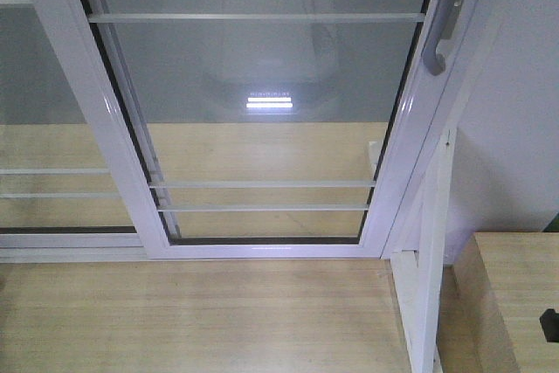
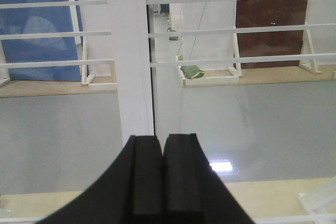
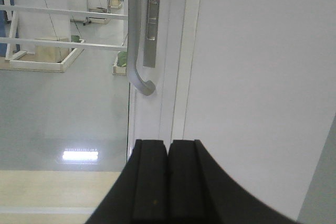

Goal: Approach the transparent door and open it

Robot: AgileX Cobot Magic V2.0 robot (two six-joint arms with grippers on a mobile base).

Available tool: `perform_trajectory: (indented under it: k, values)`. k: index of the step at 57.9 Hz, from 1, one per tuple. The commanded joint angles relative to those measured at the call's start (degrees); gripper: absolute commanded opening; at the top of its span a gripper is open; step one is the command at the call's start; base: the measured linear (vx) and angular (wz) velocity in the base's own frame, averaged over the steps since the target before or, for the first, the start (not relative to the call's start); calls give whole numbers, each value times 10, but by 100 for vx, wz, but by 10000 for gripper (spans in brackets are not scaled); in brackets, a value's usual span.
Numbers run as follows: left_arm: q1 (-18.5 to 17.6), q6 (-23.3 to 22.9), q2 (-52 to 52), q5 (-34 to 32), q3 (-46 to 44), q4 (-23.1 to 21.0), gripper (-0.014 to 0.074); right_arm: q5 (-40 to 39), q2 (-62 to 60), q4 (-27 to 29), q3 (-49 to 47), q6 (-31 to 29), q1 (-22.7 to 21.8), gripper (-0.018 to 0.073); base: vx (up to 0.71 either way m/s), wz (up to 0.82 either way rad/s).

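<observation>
The transparent door [image 1: 262, 111] fills the front view: a glass panel in a white frame with thin white horizontal bars. Its curved silver-grey pull handle [image 1: 444, 28] sits on the right stile at the top right. In the right wrist view the handle [image 3: 135, 40] hangs above and slightly left of my right gripper [image 3: 168, 142], which is shut with nothing in it and apart from the handle. My left gripper [image 2: 162, 139] is shut too, empty, facing the door's white left stile [image 2: 131, 56]. Neither gripper shows in the front view.
A handle-less white-framed glass panel [image 1: 44, 128] stands left of the door. A white wall [image 3: 262, 77] and white jamb [image 1: 428, 251] lie to the right. A light wooden cabinet [image 1: 515, 303] stands at the lower right. Pale wood floor [image 1: 192, 312] runs up to the door track.
</observation>
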Motion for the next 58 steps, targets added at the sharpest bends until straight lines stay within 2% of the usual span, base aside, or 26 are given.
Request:
perform_trajectory:
  k: [1,31,58]
  values:
    - [-2,-4,-3,-45,8,-4,-6,-48,-7,-3,2,0,-3,-6,23,3]
    - [-2,-4,-2,-44,8,-4,-6,-48,-6,-3,2,0,-2,-6,15,2]
    - [-3,-4,11,-35,8,-4,-6,-48,-2,-3,2,0,-4,-6,0,-1]
